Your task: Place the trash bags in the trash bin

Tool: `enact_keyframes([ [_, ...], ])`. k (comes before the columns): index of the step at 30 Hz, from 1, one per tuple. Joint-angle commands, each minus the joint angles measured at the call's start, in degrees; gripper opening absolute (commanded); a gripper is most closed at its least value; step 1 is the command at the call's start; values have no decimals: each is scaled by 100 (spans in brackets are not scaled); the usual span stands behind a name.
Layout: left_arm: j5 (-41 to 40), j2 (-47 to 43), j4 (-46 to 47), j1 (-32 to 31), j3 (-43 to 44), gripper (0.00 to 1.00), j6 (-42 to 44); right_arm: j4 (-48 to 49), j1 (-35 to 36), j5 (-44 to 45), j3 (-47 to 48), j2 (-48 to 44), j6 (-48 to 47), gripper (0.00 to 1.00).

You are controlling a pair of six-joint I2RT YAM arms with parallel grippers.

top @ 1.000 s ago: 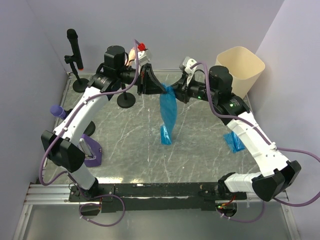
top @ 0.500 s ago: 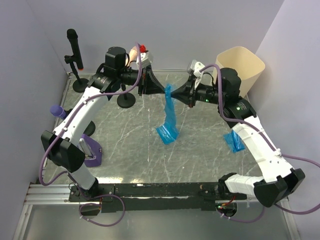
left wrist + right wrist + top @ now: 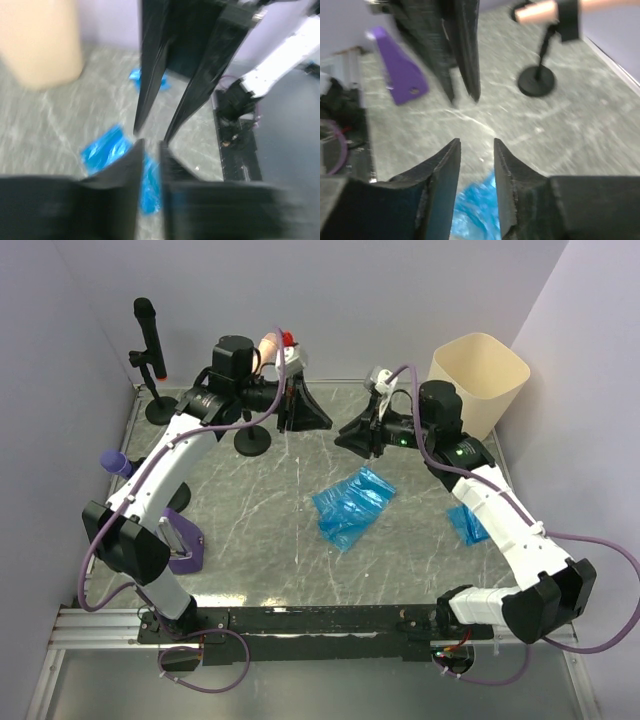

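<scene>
table [image 3: 250, 535] is grey marble, trash bin [image 3: 478, 375] parked in its far right corner. left gripper [image 3: 327, 423] and right gripper [image 3: 340, 438] hang tip to tip, jaws slightly parted, both empty. blue trash bag [image 3: 352, 502] lies crumpled mid-table, second trash bag [image 3: 466, 525] beside the right arm. risk imo: slippery film sliding out of a shallow pinch, or the grippers bumping.

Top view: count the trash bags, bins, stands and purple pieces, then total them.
Blue trash bags: 2
Cream trash bin: 1
Black stands: 3
Purple pieces: 2
Total: 8
</scene>
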Motion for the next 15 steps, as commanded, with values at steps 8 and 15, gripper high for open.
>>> enact_keyframes([
  [8, -2467, -1064, -374, 507, -2365, 73, -619, -3237, 214, 0, -1182, -965, -4485, 54],
  [15, -2610, -1127, 85, 789, -3072, 75, -1739, -3352, 1174, 335, -1413, -150, -5919, 57],
])
